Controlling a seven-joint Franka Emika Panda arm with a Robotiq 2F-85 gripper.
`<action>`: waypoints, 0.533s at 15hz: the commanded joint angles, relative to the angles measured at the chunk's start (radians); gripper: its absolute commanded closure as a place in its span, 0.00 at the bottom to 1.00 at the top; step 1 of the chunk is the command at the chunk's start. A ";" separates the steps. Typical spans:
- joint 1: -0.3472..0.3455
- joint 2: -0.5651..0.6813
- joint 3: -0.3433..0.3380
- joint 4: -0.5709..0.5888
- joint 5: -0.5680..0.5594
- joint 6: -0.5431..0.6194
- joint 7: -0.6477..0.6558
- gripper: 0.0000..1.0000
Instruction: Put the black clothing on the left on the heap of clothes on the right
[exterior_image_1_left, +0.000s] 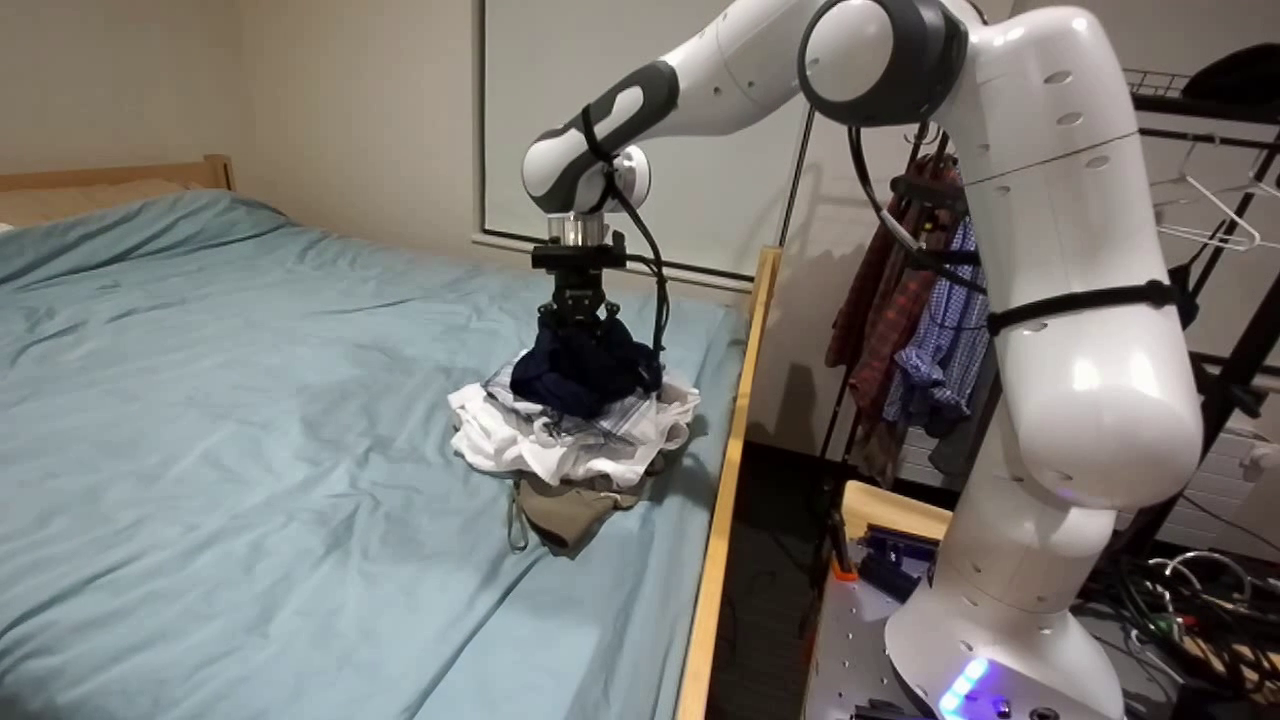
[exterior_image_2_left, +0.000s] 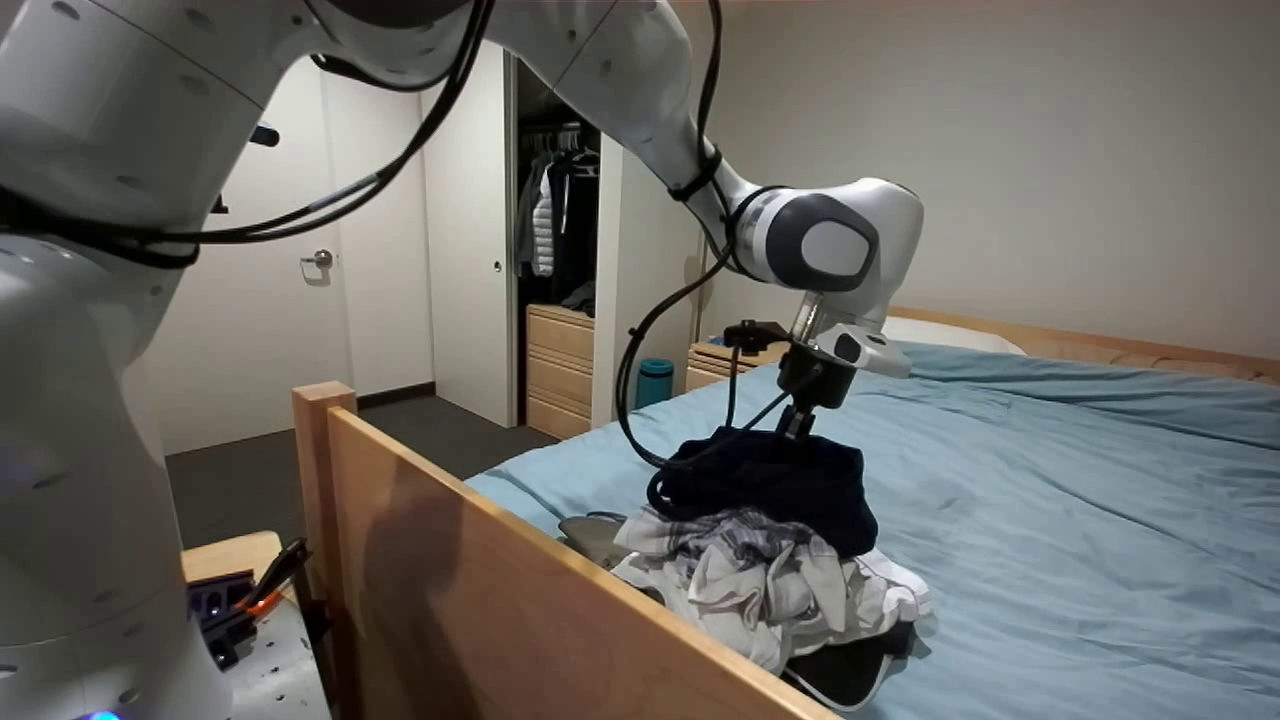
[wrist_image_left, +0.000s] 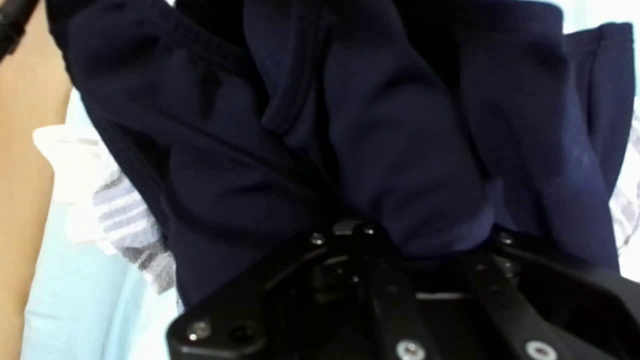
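Bed (exterior_image_1_left: 250, 450) cut off in both exterior views, broad surface to one side; wooden board (exterior_image_2_left: 560, 590) running close beside the clothes heap (exterior_image_2_left: 750, 590), masking its lower edge; dark garment (exterior_image_2_left: 765, 490) atop the heap; gripper (exterior_image_2_left: 797, 424) tips buried in the garment, with its cloth between them, opening and hold cannot be told

Navy, nearly black, on the clothing (exterior_image_1_left: 582, 374) at mid-frame in an exterior view; black on the gripper (exterior_image_1_left: 579, 318) above. Lower down, in the heap of clothes (exterior_image_1_left: 580, 465), grey-and-white plaid on a garment (exterior_image_1_left: 628, 420), plain white on another layer (exterior_image_1_left: 487, 437), khaki on the bottom piece (exterior_image_1_left: 565, 515). Dusty blue across the sheet (exterior_image_1_left: 250, 420) at left. Farther right, reddish plaid on a shirt (exterior_image_1_left: 890, 345), blue-and-white checks on a second shirt (exterior_image_1_left: 925, 375). White with dark grey on the arm (exterior_image_1_left: 1055, 220), upper right.
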 joint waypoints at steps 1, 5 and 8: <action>-0.009 -0.006 -0.008 -0.009 0.017 0.000 -0.069 0.55; 0.002 -0.113 -0.035 -0.095 -0.010 0.064 -0.107 0.29; 0.014 -0.229 -0.053 -0.186 -0.047 0.135 -0.142 0.10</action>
